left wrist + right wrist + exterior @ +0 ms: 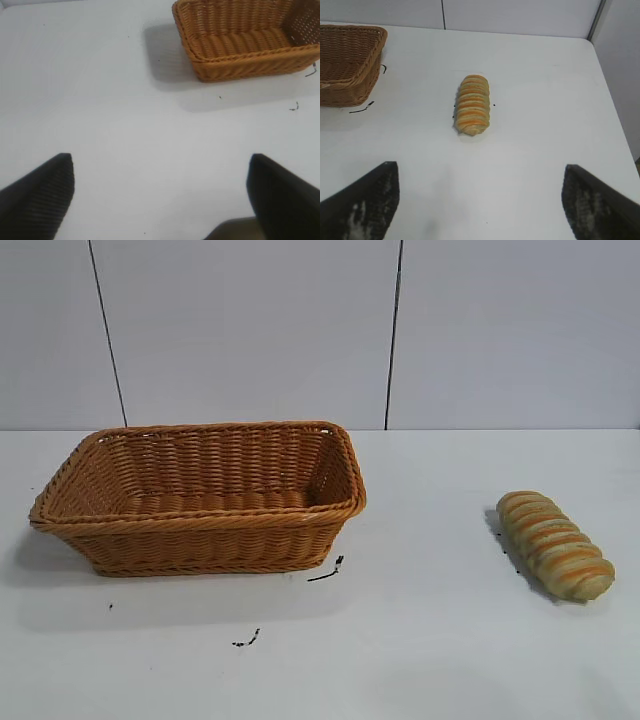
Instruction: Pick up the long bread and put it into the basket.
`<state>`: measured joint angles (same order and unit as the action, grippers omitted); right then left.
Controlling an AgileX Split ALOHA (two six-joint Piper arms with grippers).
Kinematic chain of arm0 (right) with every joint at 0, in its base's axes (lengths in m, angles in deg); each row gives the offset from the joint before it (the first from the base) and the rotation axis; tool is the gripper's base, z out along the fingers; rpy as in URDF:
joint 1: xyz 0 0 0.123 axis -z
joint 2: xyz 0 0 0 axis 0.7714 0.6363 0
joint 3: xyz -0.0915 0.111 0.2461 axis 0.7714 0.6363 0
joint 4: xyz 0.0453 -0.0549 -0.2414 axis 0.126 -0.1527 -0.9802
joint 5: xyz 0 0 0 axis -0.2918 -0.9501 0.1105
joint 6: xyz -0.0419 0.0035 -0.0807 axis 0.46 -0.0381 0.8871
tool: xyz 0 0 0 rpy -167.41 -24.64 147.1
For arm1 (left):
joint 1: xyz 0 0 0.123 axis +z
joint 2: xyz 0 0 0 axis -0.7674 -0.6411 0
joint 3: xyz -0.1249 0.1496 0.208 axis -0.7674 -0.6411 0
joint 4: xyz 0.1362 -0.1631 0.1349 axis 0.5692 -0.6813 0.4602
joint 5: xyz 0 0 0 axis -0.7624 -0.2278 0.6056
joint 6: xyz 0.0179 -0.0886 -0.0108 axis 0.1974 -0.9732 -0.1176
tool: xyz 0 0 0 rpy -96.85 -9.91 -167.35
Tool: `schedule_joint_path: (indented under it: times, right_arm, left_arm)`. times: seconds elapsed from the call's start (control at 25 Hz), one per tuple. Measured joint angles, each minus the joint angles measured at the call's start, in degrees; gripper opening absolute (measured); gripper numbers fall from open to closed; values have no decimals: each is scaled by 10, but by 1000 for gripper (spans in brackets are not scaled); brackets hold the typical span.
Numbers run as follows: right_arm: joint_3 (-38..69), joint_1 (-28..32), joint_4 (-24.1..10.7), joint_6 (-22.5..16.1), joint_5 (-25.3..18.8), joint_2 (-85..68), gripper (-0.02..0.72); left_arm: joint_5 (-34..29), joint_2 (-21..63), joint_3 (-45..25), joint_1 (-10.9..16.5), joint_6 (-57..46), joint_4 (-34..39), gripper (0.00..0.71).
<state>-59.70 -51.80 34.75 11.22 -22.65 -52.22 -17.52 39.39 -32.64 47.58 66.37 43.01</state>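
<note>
Your long bread [555,545] lies bare on the table [420,640] toward its right edge, well apart from the basket [200,502] near the left. It looks light and likely soft, with ribs that should resist slipping, so pinch across its middle. The right gripper [480,200] stands spread wide and short of it; the left gripper [160,195] is spread too, holding nothing.

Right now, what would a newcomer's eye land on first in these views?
First the basket, a big orange-brown wicker tub with nothing in it, sitting on the left half of the white table. Next the long bread, striped tan and orange, lying alone on the table far off to the right. Neither arm shows in the exterior view; the right end effector stands open short of the bread, and the left end effector stands open short of the basket.
</note>
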Motion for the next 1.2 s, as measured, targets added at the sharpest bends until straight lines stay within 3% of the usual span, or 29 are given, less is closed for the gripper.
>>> schedule_joint_path:
  times: [0.56,0.96,1.2]
  right_arm:
    - [-14,0,3,3,0,42,616]
    - [-153,0,4,3,8,413,660]
    - [-247,0,-1,3,43,663,660]
  left_arm:
    - [0,0,0,0,0,0,696]
    - [0,0,0,0,0,0,696]
    - [0,0,0,0,0,0,696]
